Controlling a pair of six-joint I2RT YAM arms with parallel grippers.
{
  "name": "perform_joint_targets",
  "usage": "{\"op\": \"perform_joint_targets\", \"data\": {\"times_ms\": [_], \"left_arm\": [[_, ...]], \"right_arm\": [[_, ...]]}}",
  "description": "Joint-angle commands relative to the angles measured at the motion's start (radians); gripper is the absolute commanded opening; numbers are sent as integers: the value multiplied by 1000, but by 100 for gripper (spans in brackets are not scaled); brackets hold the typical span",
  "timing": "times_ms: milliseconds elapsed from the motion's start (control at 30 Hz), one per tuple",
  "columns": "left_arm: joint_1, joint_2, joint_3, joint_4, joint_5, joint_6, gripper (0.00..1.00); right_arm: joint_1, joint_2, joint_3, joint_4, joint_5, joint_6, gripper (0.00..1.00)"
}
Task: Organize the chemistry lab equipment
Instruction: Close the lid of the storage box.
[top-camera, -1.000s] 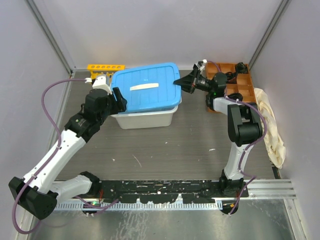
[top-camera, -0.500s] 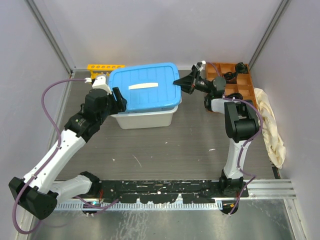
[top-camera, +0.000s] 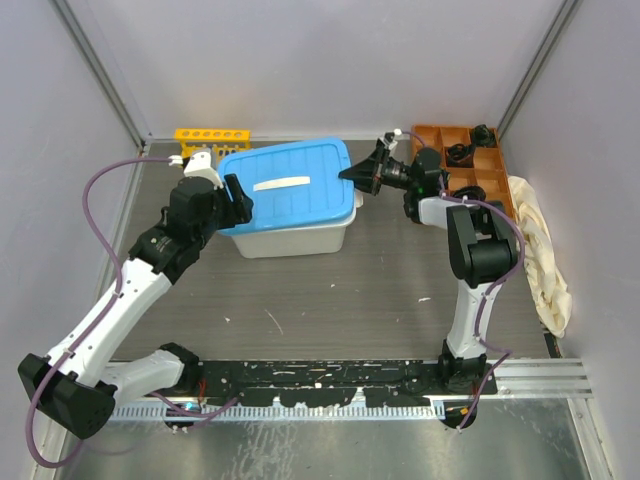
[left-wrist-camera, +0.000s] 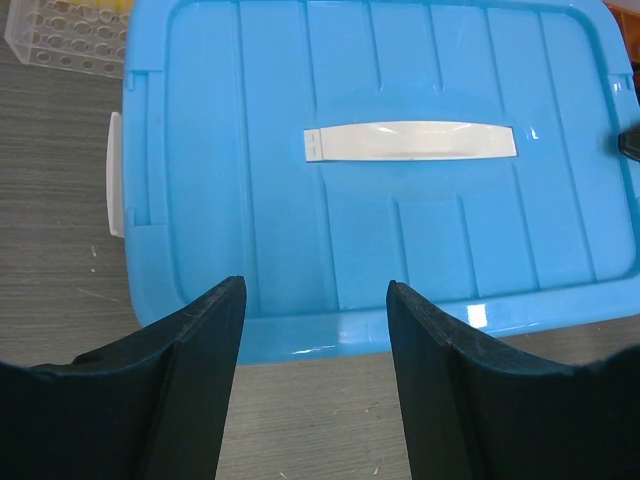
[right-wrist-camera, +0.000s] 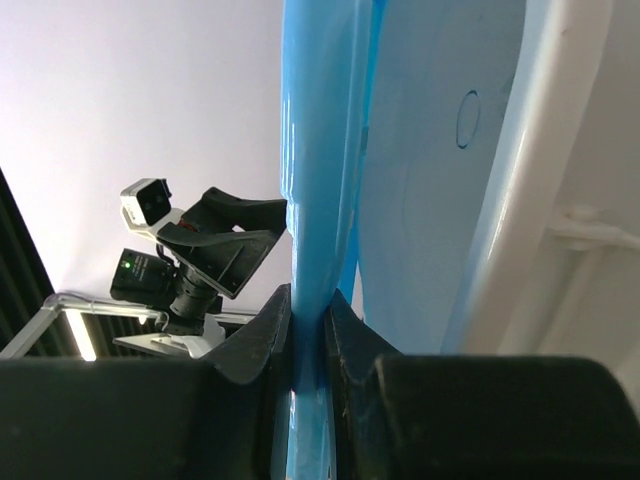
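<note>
Yellow rack (top-camera: 210, 134) lies beyond left end effector (top-camera: 240, 197).

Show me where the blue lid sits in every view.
Top external: blue lid at upper centre, on the white bin; the right pincer pinches its right edge.
Left wrist: the lid fills most of the picture, seen from above.
Right wrist: edge-on, a vertical blue strip in the middle.
Shared landmark: the left pincer, open at the lid's left edge.
</note>
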Motion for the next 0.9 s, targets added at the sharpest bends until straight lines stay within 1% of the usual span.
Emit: {"op": "perform_joint_targets", "data": {"times_ms": [0, 267, 367, 467, 533, 667, 733, 867], "left_arm": [[10, -5, 7, 57, 9, -6, 60], [16, -6, -1, 60, 17, -8, 61], [17, -6, -5, 66, 24, -10, 61], [19, -3, -8, 71, 32, -16, 60], [19, -1, -8, 73, 37, -19, 61], [19, 2, -12, 74, 42, -23, 61], [20, 2, -14, 77, 45, -26, 61], [19, 5, -16, 80, 50, -31, 60]], "right_arm": [[7, -69, 5, -32, 3, -83, 1], [6, -140, 71, -500, 51, -443, 1], [4, -152, 97, -576, 67, -500, 1], [4, -154, 102, -599, 75, -518, 1], [3, -161, 107, -644, 91, -555, 2], [3, -183, 125, -761, 135, -652, 13], [1, -191, 134, -795, 152, -687, 26], [0, -204, 160, -865, 182, -739, 36]]}}
